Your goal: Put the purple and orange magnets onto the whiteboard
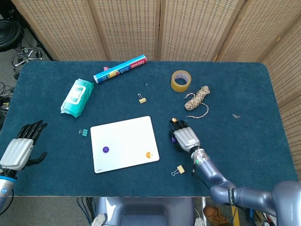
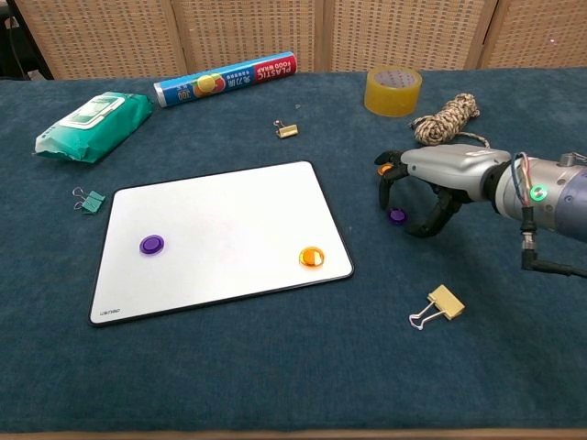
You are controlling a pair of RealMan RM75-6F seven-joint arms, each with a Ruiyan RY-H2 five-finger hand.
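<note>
The whiteboard (image 2: 220, 215) (image 1: 122, 134) lies flat near the table's middle. One purple magnet (image 2: 152, 245) (image 1: 106, 149) and one orange magnet (image 2: 311, 257) (image 1: 148, 154) sit on it. A second purple magnet (image 2: 397, 216) lies on the cloth right of the board, under my right hand (image 2: 431, 179) (image 1: 183, 137), whose fingers arch over it with thumb and fingertips either side. Whether they touch it I cannot tell. A second orange magnet (image 2: 385, 170) peeks out just behind that hand. My left hand (image 1: 21, 147) hovers open at the table's near left edge.
A gold binder clip (image 2: 438, 305) lies near the front right. A tape roll (image 2: 393, 91), a twine bundle (image 2: 447, 118), a small gold clip (image 2: 287, 129), a blue tube (image 2: 226, 79), a green wipes pack (image 2: 92, 124) and a teal clip (image 2: 89, 199) are spread around the board.
</note>
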